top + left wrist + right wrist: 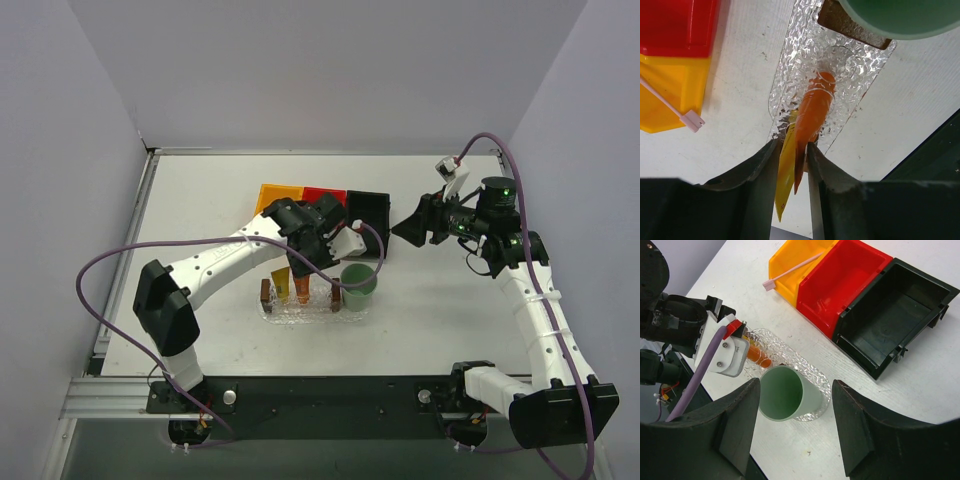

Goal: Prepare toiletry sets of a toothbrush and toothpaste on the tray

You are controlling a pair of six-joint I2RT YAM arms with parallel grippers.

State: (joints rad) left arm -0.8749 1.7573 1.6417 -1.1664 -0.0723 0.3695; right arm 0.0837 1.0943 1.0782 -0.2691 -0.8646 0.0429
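Note:
The clear bumpy tray lies in front of the bins. My left gripper is over it, opening around the flat ends of the orange toothpaste tube and the yellow toothpaste tube. The orange tube's cap rests on the tray. The thin pink toothbrush lies across the orange bin with its head over the bin's edge. It also shows in the right wrist view. My right gripper is open and empty, held in the air to the right of the black bin.
A pale green cup stands on the tray's right end. Brown blocks sit at the tray's ends. The orange, red and black bins stand in a row behind the tray.

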